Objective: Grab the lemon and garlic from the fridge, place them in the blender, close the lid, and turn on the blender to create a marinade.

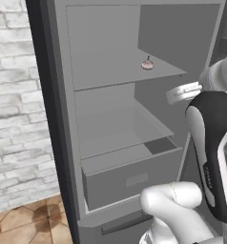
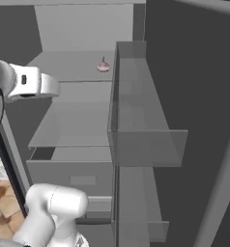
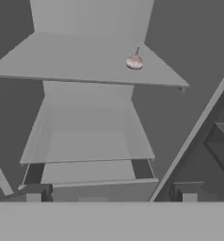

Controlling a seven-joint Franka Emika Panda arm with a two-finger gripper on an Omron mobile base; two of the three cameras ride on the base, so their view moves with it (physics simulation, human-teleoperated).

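Standing open, the fridge [image 1: 63, 119] shows a pale grey inside with flat shelves and a wide drawer [image 1: 134, 178] at the bottom. On the upper shelf [image 1: 115, 71], on its right side, nearer the front than the back, sits the garlic [image 1: 147, 64], a small pinkish bulb with a thin stalk. The white arm [image 1: 208, 143] rises just in front of the fridge, to the right of the drawer. The gripper [image 3: 111, 195] hangs outside the fridge, well apart from the garlic, its fingers [image 3: 34, 194] spread wide and holding nothing.
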